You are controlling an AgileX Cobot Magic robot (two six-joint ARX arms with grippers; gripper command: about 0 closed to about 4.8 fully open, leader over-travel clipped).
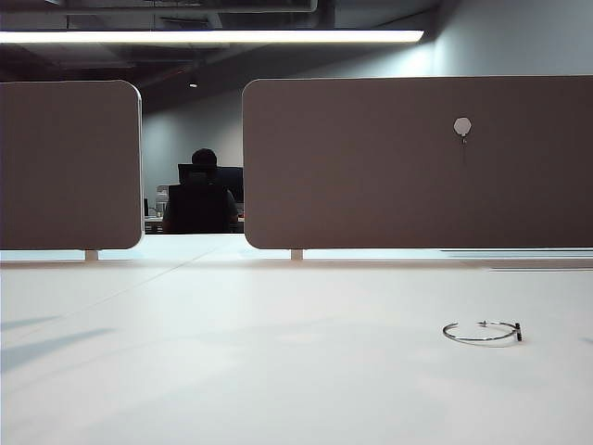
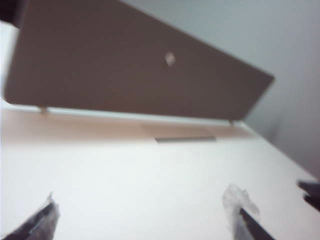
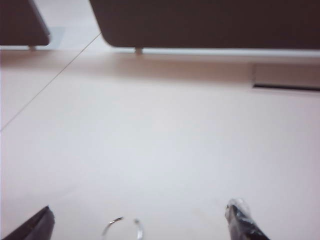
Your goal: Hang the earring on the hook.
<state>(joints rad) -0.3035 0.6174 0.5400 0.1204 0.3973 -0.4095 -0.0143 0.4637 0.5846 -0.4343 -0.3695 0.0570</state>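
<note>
I see the earring [image 1: 482,331] flat on the white table [image 1: 232,371], near right, well below the hook [image 1: 462,127] on the right-hand divider panel [image 1: 371,167]. Left gripper [image 2: 145,220]: jaws wide apart, empty. Right gripper [image 3: 142,222]: jaws spread, empty, above the earring [image 3: 122,227].

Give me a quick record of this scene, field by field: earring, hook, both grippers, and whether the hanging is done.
earring: flat on the white table, right side in the exterior view
hook: on the right-hand panel, nothing on it
left gripper: open, above bare table, facing the panel
right gripper: open, empty, the earring showing between its fingers
hanging: not yet done
</note>
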